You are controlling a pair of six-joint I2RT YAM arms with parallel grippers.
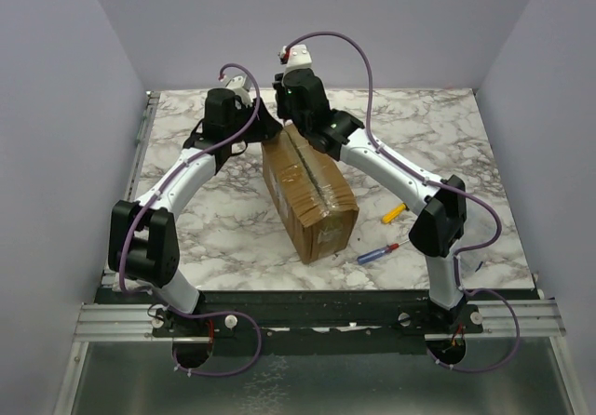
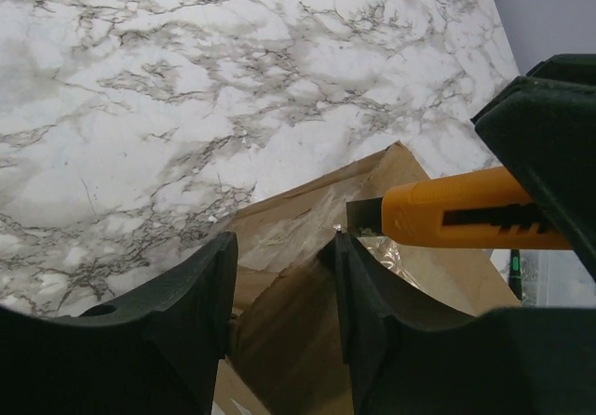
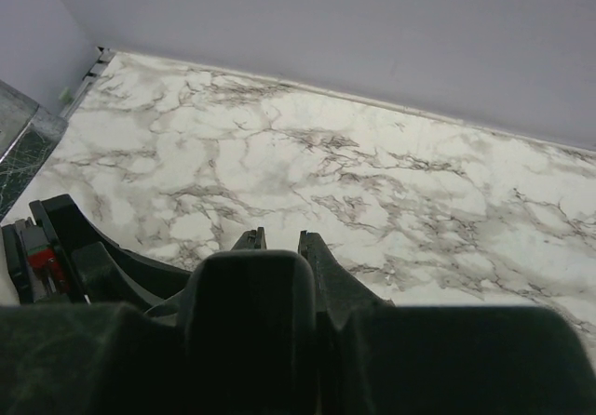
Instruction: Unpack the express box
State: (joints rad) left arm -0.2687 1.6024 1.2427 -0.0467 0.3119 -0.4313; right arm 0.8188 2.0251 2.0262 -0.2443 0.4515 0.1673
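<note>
The brown rectangular cardboard express box [image 1: 312,201], with glossy tape along its top seam, stands in the middle of the white marble-patterned table [image 1: 233,238], one short end facing my bases and the other facing the back wall. Both of my arms reach to that far end.

My left gripper [image 2: 282,243] is partly open, its two black fingers [image 2: 186,313] standing either side of the box's upper corner. The cardboard fills the gap between them, but I cannot tell whether either finger presses on it.

My right gripper [image 3: 277,238] is nearly closed, with only a narrow slot between its fingers. In the left wrist view an orange plastic utility knife [image 2: 456,212] sticks out of it, clamped there, and its short grey blade [image 2: 361,216] sits on the taped edge of the box.

On the table to the right of the box lie a yellow-handled tool [image 1: 394,213] and a blue-and-red screwdriver [image 1: 377,253], both apart from it.
</note>
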